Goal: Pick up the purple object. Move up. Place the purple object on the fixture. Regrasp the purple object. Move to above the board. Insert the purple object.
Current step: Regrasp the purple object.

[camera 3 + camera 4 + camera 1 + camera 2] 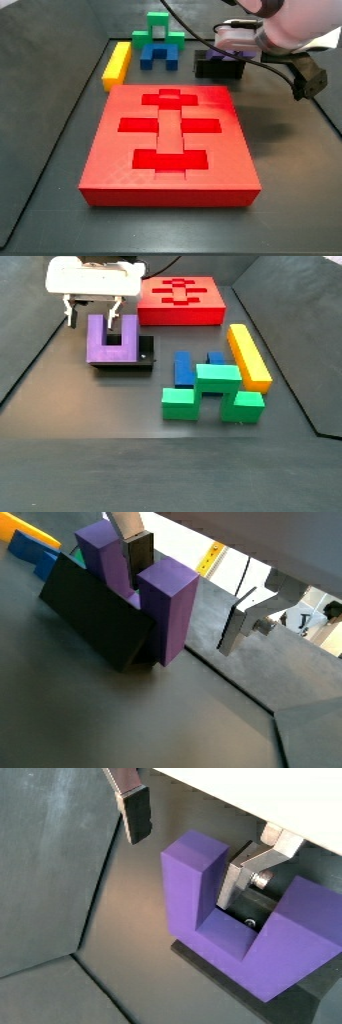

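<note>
Nearest in a wrist view we see the purple object (238,918) standing on the fixture (123,362), prongs up, base down. The gripper (99,314) hangs above it, jaws apart, one finger (138,552) between the prongs. The board (171,140) lies apart.

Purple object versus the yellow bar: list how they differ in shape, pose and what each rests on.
Shape: the purple object is a U with two thick prongs; the yellow bar is one long straight block.
Pose: the purple object stands with prongs pointing up; the yellow bar lies flat.
Support: the purple object sits on the black fixture, with the hand above it, one finger outside a prong, one between the prongs; the yellow bar lies on the floor.
Shared: both are plain single-colour blocks.
</note>
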Robot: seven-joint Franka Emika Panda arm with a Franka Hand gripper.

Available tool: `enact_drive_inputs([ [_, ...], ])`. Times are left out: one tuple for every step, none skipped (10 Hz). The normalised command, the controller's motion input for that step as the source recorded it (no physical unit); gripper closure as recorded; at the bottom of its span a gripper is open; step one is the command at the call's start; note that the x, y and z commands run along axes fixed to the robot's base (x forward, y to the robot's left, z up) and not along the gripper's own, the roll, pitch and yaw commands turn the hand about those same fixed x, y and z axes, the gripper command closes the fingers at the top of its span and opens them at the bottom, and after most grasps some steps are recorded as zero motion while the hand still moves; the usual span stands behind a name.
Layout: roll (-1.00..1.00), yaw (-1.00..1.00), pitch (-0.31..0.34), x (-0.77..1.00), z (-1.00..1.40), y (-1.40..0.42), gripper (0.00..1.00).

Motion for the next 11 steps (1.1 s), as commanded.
enact_drive_inputs([
  [-0.01, 0.0, 0.0, 0.0, 0.0, 0.0, 0.0],
  [0.0, 0.0, 0.0, 0.0, 0.0, 0.0, 0.0],
  [0.0, 0.0, 0.0, 0.0, 0.0, 0.0, 1.0],
  [0.0, 0.0, 0.0, 0.0, 0.0, 0.0, 1.0],
  [0.0, 0.0, 0.0, 0.0, 0.0, 0.0, 1.0],
  [0.0, 0.0, 0.0, 0.0, 0.0, 0.0, 1.0],
  [0.0, 0.0, 0.0, 0.0, 0.0, 0.0, 1.0],
  [0.0, 0.0, 0.0, 0.0, 0.0, 0.0, 1.0],
  [0.0, 0.0, 0.0, 0.0, 0.0, 0.0, 1.0],
  [0.0, 0.0, 0.0, 0.0, 0.0, 0.0, 1.0],
  [0.0, 0.0, 0.0, 0.0, 0.0, 0.0, 1.0],
])
